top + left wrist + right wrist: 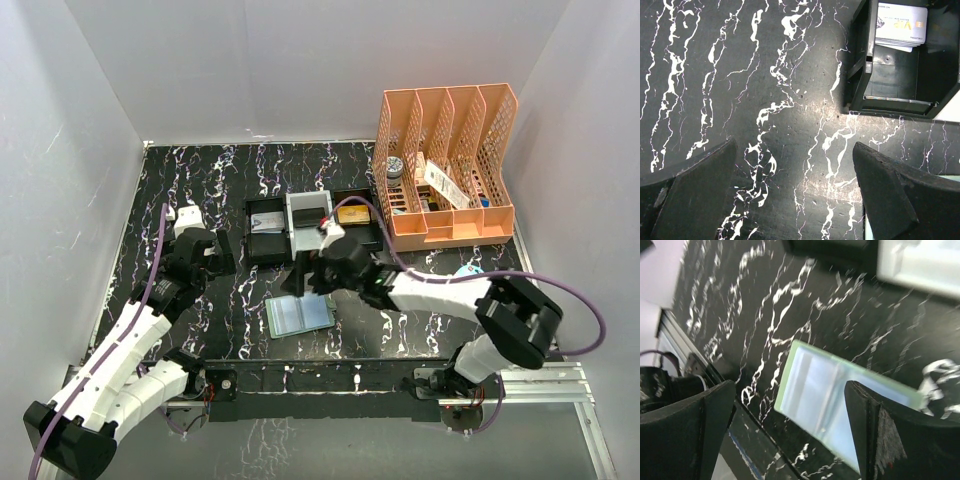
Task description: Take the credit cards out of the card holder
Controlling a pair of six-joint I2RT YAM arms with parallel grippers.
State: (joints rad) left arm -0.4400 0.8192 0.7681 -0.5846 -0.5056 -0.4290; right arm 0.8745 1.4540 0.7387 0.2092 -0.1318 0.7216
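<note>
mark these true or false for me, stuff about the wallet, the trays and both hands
1. The soft sage-green wallet lies open, flat on the black marbled table. True.
2. The right hand grips the wallet. False: it is open and holds nothing.
3. White plastic cards lie in the black rectangular tray near the left hand. True.
4. The left hand is shut. False: it is open over bare table.
5. The orange plastic file rack stands on the table's left side. False: it stands at the far right.
</note>
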